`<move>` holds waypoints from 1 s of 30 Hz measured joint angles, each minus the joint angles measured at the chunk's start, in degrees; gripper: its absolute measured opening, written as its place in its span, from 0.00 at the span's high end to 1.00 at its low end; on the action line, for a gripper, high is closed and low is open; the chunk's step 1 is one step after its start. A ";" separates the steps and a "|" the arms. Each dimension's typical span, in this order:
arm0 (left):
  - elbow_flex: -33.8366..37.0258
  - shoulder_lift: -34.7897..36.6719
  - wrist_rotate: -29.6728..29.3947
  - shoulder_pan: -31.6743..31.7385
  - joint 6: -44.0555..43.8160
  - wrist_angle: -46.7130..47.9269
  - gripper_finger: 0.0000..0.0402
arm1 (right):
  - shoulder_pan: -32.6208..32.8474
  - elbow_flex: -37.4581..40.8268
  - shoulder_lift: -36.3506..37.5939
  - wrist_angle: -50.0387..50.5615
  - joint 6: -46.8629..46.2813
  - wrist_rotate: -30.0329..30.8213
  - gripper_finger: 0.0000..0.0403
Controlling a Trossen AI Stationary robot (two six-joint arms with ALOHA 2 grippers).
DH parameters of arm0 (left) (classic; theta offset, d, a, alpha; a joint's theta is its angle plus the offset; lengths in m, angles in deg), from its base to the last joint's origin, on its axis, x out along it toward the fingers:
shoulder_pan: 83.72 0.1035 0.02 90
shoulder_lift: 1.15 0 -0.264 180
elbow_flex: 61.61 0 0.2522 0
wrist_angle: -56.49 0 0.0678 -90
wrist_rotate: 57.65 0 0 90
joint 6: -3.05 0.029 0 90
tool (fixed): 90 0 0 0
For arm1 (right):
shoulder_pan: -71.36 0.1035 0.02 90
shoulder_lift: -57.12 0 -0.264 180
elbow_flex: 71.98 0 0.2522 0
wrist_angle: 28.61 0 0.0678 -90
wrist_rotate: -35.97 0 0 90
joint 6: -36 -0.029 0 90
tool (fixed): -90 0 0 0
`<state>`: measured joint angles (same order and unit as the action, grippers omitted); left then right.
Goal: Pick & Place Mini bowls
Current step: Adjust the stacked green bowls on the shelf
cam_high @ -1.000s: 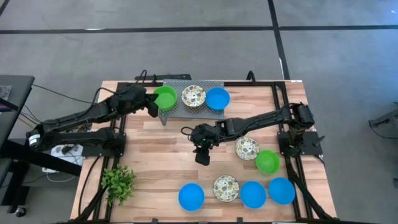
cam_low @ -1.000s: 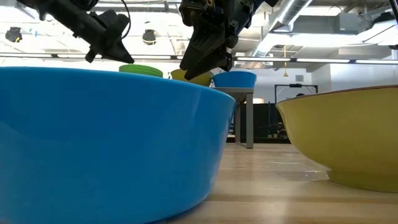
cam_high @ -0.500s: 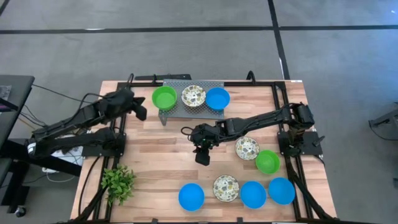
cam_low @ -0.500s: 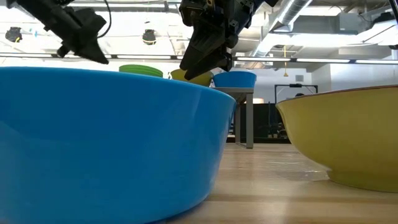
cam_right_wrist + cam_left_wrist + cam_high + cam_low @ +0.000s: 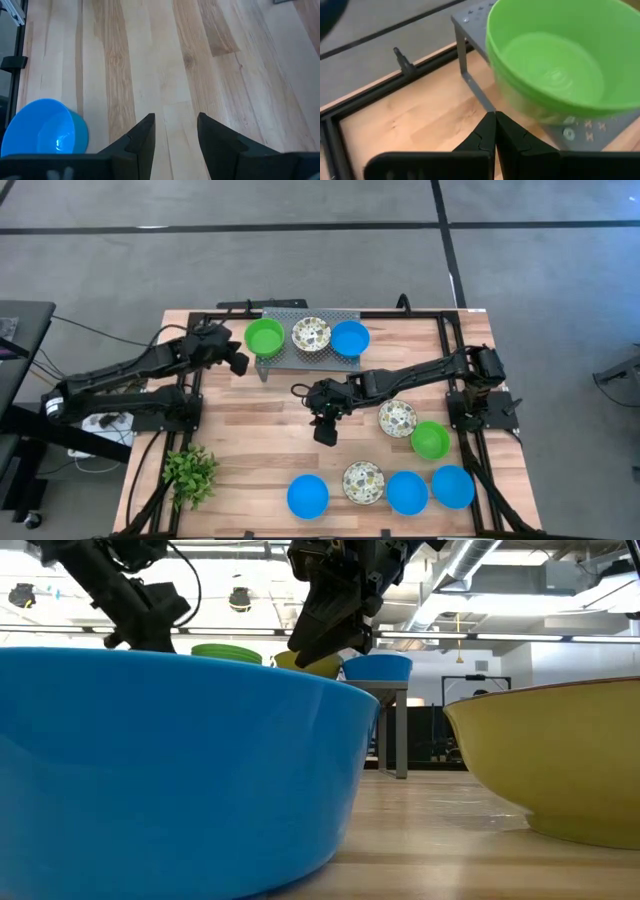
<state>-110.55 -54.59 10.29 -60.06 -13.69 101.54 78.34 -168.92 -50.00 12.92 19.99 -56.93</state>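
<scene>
**Three bowls on the rack, six on the table, both grippers empty**

The left gripper (image 5: pixel 238 363) is just beside the green bowl (image 5: pixel 264 337), which sits on the left end of the grey perforated rack (image 5: pixel 268 364) at the far side of the table (image 5: pixel 260 430). Its fingers (image 5: pixel 487 131) are pressed flat together with nothing between them, tips pointing at the rack's leg right under that bowl, not touching it as far as I can tell.

The right gripper (image 5: pixel 324 431) hangs over bare wood mid-table, jaws spread with a clear gap and nothing in them. The nearest bowl to it is the floral one (image 5: pixel 397 418), off to its right. Its wrist camera catches a blue bowl (image 5: pixel 44 129) off to the left on the boards.

The count from the overhead view:
- Green: 2, one on the rack and one (image 5: pixel 430 440) by the right arm's base
- Blue: 4, one on the rack (image 5: pixel 349 338) and three in the front row (image 5: pixel 307 495) (image 5: pixel 406 492) (image 5: pixel 453 486)
- White floral: 3, one on the rack (image 5: pixel 311 334), one mid-table, one in the front row (image 5: pixel 363 482)

That's nine total. There's also a little leafy plant (image 5: pixel 191 473) at the front left. I can't see any readable labels or writing.
</scene>
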 joint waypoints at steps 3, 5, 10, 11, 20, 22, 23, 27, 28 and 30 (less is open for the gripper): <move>0.00 -1.92 0.01 0.00 -0.01 -2.76 0.99 | 0.00 0.00 0.01 0.00 0.02 0.00 0.67; 0.00 -2.63 0.09 -0.01 -0.04 -4.06 0.99 | 0.00 0.00 0.01 0.00 0.02 0.00 0.67; 0.02 -2.94 1.30 -0.02 -0.04 -5.90 0.99 | 0.00 0.00 0.00 0.00 0.04 0.00 0.67; 0.02 -2.94 1.33 -0.02 -0.04 -6.24 0.99 | 0.00 0.00 0.01 0.00 0.04 0.00 0.67; 0.02 -2.94 1.35 0.00 -0.05 -10.36 0.99 | 0.00 0.00 0.00 0.00 0.13 0.00 0.67; 0.02 -2.94 1.33 0.00 -0.04 -10.88 0.99 | 0.00 0.00 0.01 0.00 0.15 0.00 0.67; 0.02 -2.94 1.33 0.00 -0.04 -10.93 0.99 | 0.00 0.00 0.01 0.00 0.14 0.00 0.67; 0.02 -2.93 1.33 0.00 0.50 -10.97 0.99 | 0.00 0.00 0.00 0.03 0.14 -0.01 0.67; 0.02 -2.79 1.33 0.00 1.17 -10.93 0.99 | 0.00 0.00 0.01 0.15 0.13 -0.05 0.67; 0.04 -2.10 1.33 0.00 1.54 -10.91 0.99 | 0.28 0.00 0.01 0.93 0.13 -0.17 0.67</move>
<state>-110.50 -56.69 11.62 -60.06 -12.16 90.63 78.62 -168.92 -49.99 13.84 20.12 -57.10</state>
